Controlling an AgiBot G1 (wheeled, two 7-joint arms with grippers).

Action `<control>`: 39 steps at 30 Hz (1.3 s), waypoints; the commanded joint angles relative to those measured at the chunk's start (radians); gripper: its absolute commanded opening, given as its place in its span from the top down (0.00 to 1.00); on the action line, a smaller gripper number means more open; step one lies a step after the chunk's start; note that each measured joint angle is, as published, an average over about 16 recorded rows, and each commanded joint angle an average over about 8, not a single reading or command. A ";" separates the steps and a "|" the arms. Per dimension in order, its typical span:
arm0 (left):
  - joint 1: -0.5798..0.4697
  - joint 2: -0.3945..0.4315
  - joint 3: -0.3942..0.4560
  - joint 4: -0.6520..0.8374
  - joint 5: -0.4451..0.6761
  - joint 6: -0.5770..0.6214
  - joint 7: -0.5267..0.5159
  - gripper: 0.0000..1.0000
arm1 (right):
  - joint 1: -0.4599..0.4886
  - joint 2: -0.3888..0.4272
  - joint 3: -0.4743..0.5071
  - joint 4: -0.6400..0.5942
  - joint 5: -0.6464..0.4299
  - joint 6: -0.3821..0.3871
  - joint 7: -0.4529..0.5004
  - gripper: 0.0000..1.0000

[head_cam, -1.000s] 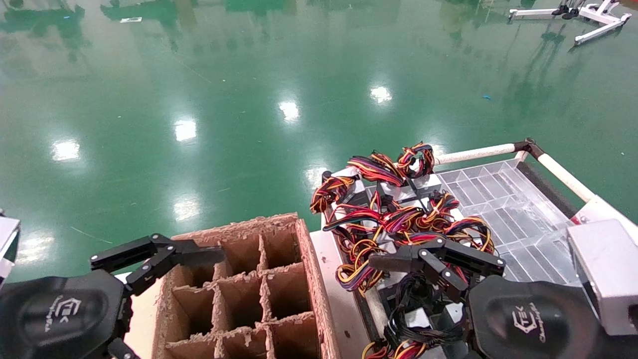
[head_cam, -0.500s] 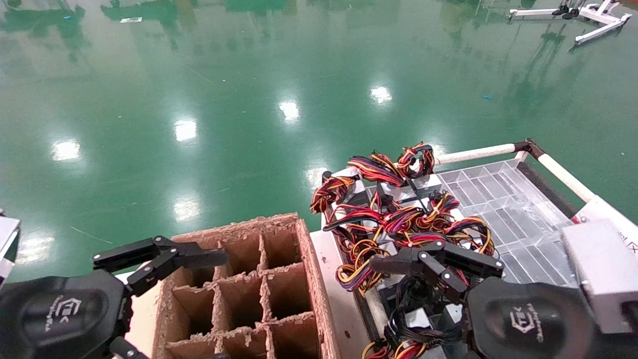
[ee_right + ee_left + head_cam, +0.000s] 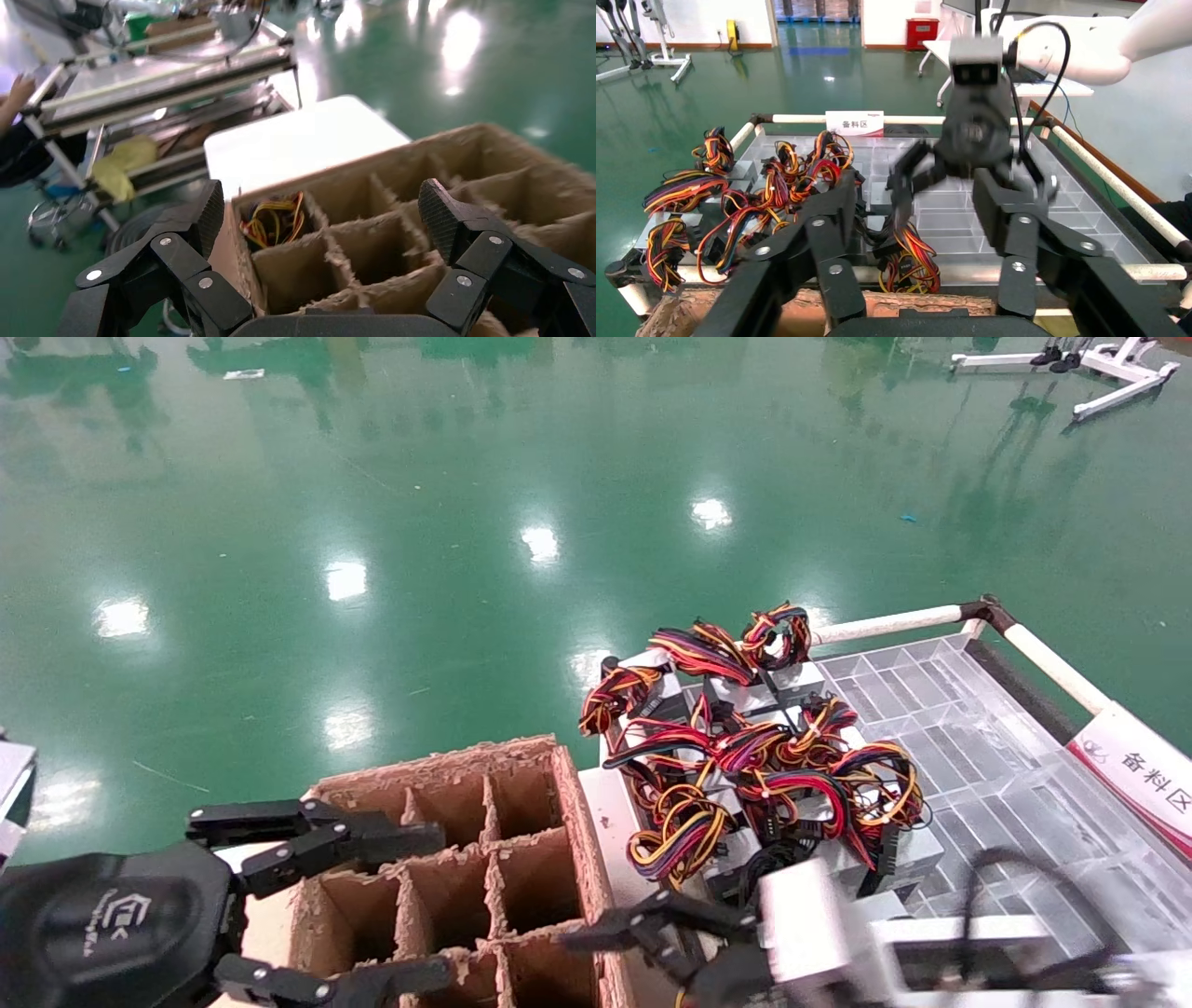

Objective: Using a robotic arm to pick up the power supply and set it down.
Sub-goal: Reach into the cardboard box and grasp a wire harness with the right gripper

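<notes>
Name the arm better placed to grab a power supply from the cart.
Right, probably. The right gripper hangs open at the cart's near edge, just short of the power supplies. The left gripper, also open, sits over the cardboard divider box, farther from them.

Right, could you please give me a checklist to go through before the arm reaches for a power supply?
1. Right claw open: ok, spread wide.
2. Right claw empty: ok, nothing between its fingers.
3. Right claw over the power supplies: not ok, it sits low at the near edge, facing the cardboard box.
4. Left claw away from the pile: ok, open over the box's left side.
5. Free box cells: ok, several empty; one holds wires.
6. A power supply free of tangled wires: cannot tell.
</notes>
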 commanded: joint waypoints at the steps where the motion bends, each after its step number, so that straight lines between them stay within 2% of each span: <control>1: 0.000 0.000 0.000 0.000 0.000 0.000 0.000 0.98 | 0.009 -0.034 -0.024 -0.004 -0.027 0.005 0.005 0.00; 13: 0.000 0.000 0.000 0.000 0.000 0.000 0.000 0.96 | 0.088 -0.249 -0.157 -0.153 -0.170 -0.015 -0.011 0.00; 14: 0.000 0.000 0.000 0.000 0.000 0.000 0.000 0.95 | 0.095 -0.264 -0.166 -0.168 -0.180 -0.017 -0.015 0.03; 16: 0.000 0.000 0.000 0.000 0.000 0.000 0.000 0.94 | 0.109 -0.294 -0.184 -0.199 -0.205 -0.018 -0.023 0.19; 21: 0.000 0.000 0.000 0.000 0.000 0.000 0.000 0.92 | 0.142 -0.359 -0.229 -0.274 -0.268 -0.018 -0.036 0.80; 22: 0.000 0.000 0.000 0.000 0.000 0.000 0.000 0.92 | 0.148 -0.371 -0.237 -0.288 -0.279 -0.018 -0.038 0.90; 24: 0.000 0.000 0.000 0.000 0.000 0.000 0.000 0.91 | 0.159 -0.395 -0.251 -0.317 -0.298 -0.017 -0.045 0.99; 39: 0.000 0.000 0.000 0.000 0.000 0.000 0.000 0.91 | 0.220 -0.518 -0.298 -0.512 -0.340 -0.035 -0.126 1.00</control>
